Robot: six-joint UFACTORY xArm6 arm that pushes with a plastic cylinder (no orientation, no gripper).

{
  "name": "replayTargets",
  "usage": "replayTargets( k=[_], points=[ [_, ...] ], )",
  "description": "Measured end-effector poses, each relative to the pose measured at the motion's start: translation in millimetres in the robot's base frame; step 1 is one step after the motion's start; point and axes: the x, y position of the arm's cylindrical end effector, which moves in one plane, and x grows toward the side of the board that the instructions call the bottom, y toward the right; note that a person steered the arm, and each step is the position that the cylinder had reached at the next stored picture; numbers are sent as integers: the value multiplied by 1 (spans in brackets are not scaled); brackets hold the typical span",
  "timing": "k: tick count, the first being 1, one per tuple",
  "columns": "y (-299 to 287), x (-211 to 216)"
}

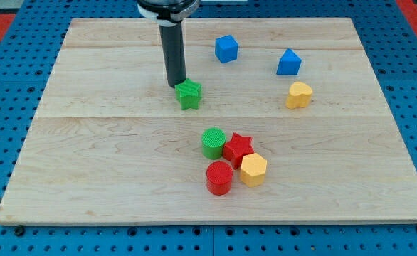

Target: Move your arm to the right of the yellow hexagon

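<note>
The yellow hexagon lies on the wooden board at lower centre-right, touching a red star and close to a red cylinder. A green cylinder sits just left of the red star. My tip rests near the view's top centre, touching the upper left side of a green star. It stands well above and to the left of the yellow hexagon.
A blue cube and another blue block lie near the view's top right. A yellow heart-shaped block lies below the second blue block. Blue perforated table surrounds the board.
</note>
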Motion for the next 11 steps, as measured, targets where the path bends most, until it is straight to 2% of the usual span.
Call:
replayTargets(
  k=[1, 2, 3, 4, 5, 6, 7, 8, 9, 10, 11],
  points=[
    [23, 17],
    [42, 107],
    [31, 80],
    [30, 25],
    [6, -13],
    [33, 1],
    [119, 68],
    [177, 143],
    [237, 171],
    [210, 202],
    [170, 201]
  ],
)
